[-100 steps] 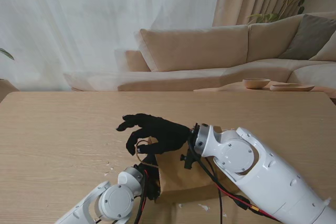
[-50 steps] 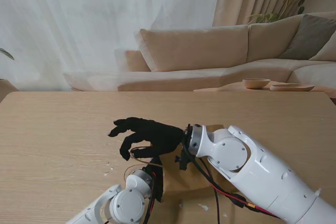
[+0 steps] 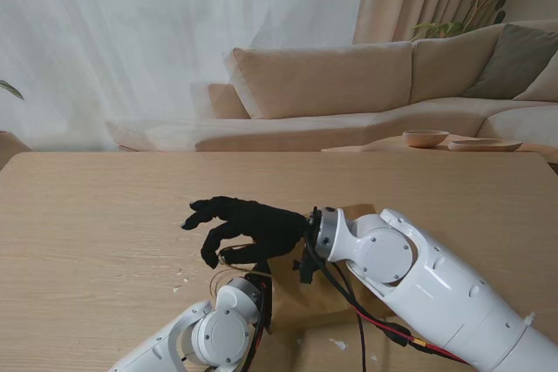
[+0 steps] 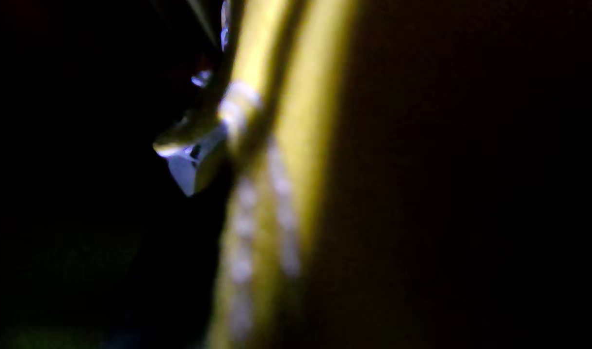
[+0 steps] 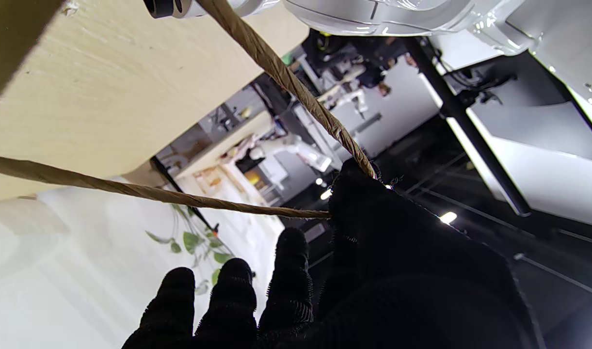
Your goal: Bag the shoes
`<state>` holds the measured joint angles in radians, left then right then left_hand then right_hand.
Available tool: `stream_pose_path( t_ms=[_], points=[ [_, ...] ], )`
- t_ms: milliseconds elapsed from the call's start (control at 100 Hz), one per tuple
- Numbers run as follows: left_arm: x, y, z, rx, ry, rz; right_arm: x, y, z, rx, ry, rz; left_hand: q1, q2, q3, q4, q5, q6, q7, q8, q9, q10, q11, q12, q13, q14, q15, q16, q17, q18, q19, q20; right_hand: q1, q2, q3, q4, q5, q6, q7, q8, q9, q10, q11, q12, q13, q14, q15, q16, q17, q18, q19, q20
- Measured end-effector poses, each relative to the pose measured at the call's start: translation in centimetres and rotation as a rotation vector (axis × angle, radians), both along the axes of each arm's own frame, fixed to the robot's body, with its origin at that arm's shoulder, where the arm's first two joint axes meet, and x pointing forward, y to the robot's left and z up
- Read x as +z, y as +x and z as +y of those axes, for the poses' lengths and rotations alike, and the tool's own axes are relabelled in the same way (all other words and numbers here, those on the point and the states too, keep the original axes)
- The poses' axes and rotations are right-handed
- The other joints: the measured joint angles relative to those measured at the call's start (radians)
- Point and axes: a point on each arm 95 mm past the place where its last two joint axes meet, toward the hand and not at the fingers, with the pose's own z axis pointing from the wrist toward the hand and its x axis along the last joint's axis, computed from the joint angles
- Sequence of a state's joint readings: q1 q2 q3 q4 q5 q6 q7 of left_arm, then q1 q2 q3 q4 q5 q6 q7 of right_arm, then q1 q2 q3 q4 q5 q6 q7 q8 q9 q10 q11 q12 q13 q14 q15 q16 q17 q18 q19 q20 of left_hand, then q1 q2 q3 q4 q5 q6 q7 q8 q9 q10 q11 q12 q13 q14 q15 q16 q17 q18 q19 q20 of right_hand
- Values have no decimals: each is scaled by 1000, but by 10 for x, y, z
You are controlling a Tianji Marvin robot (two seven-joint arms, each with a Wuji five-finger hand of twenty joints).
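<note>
- Our right hand (image 3: 245, 226), in its black glove, hovers over the table (image 3: 96, 215) a little toward the near edge, reaching from the robot's right toward the left, fingers spread and curled downward
- In the right wrist view the bag's twisted paper handle (image 5: 296, 87) runs taut in two strands that meet at one glove finger (image 5: 354, 189); the loop hooks over that finger, while the other fingertips (image 5: 232, 281) stand apart and touch nothing
- So we read the right hand as holding the handle by a hooked finger, not by a full closed fist
- The brown paper bag (image 3: 301, 289) sits on the table near the near edge, between our two arms, partly hidden under the right wrist and forearm
- In the stand view a thin loop of handle (image 3: 228, 254) shows just under the right hand's curled fingers
- Our left hand (image 3: 260, 298) is mostly out of sight beyond the white wrist joint, down against the bag's left side; we cannot tell whether it is open or closed
- The left wrist view is nearly black, with only a blurred yellow-brown band across it, too unclear to name
- The shoes cannot be made out in any view
</note>
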<state>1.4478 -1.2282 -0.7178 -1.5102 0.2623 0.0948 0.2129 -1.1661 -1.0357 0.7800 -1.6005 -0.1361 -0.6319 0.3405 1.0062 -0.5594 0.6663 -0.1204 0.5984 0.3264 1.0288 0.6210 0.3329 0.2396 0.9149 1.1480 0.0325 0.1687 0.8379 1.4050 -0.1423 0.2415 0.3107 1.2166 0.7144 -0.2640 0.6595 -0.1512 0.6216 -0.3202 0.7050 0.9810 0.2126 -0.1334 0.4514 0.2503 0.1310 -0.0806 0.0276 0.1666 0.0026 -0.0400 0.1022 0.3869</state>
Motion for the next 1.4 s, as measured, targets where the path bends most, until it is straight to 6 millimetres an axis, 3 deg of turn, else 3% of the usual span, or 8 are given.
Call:
stream_pose_path(
  t_ms=[140, 270, 440, 760, 830, 940, 1010, 1400],
  points=[
    [-1, 1, -3, 10, 28, 19, 0, 1, 0, 1, -3, 3, -31, -25, 24, 0, -63, 33, 77, 69, -62, -78, -61, -102, 0, 0, -51, -22, 0, -1, 0, 0, 0, 0, 0, 0, 0, 0, 0, 1, 0, 0, 1, 0, 0, 0, 0, 0, 0, 0, 0, -8],
    [-3, 1, -3, -8, 46, 52, 1, 3, -3, -8, -5, 2, -137, 5, 125, 8, -74, -38, -170, 4, -105, -103, -226, -278, 0, -30, -264, -52, 7, -10, -11, -57, 0, 0, 0, 0, 0, 0, 0, 1, 0, 0, 2, 0, 0, 0, 0, 0, 0, 0, -2, -10],
    [1, 2, 2, -26, 71, 68, -1, 4, -8, -28, -13, 2, -186, 27, 147, 10, -88, -165, -460, -171, -122, -118, -404, -482, 0, -22, -519, -267, 12, -10, -36, -179, 0, 0, 0, 0, 0, 0, 0, 1, 0, 0, 9, 1, 0, 0, 0, 0, 1, 0, -4, -10],
    [0, 3, 14, -80, 164, 58, -3, 4, -15, -51, -12, 17, -253, 7, 180, 5, -130, -224, -566, -222, -123, -144, -527, -553, 0, -23, -663, -428, 23, -10, -64, -278, 0, 0, 0, 0, 0, 0, 0, 1, 0, 0, 10, 2, 0, 0, 0, 0, 2, 0, -5, -10],
    [1, 4, 18, -85, 170, 62, -3, 5, -16, -57, -12, 18, -265, 2, 181, 5, -132, -224, -594, -241, -123, -152, -579, -596, -1, -23, -705, -497, 28, -10, -99, -358, 0, 0, 0, -1, 0, 0, 0, 1, 0, 0, 13, 2, 0, 0, 1, 0, 2, 0, -5, -10],
    [5, 5, 26, -111, 178, 90, -2, 6, -18, -65, -11, 20, -281, 2, 180, 5, -139, -216, -652, -274, -125, -162, -644, -661, -1, -27, -731, -703, 42, -10, -138, -511, 0, 0, 0, -1, 0, 0, 0, 1, 0, 0, 20, 3, 0, 0, 9, 0, 2, 0, -5, -10],
    [7, 4, 32, -129, 189, 101, -3, 6, -19, -70, -11, 22, -293, 7, 179, 5, -139, -218, -677, -286, -125, -167, -663, -678, -1, -36, -742, -772, 48, -11, -157, -565, 0, 0, 0, -1, 0, 0, 0, 1, 0, 0, 21, 5, 0, 0, 10, 0, 2, 0, -5, -10],
    [17, 2, 65, -133, 236, 78, -5, 8, -23, -92, -17, 35, -298, 40, 155, 5, -139, -246, -705, -291, -133, -167, -672, -679, -1, -37, -743, -807, 49, -12, -161, -605, 0, 0, 1, -1, 0, 0, 0, 7, 0, 0, 21, 7, 0, 0, 10, 0, 2, 0, -5, -10]
  ],
)
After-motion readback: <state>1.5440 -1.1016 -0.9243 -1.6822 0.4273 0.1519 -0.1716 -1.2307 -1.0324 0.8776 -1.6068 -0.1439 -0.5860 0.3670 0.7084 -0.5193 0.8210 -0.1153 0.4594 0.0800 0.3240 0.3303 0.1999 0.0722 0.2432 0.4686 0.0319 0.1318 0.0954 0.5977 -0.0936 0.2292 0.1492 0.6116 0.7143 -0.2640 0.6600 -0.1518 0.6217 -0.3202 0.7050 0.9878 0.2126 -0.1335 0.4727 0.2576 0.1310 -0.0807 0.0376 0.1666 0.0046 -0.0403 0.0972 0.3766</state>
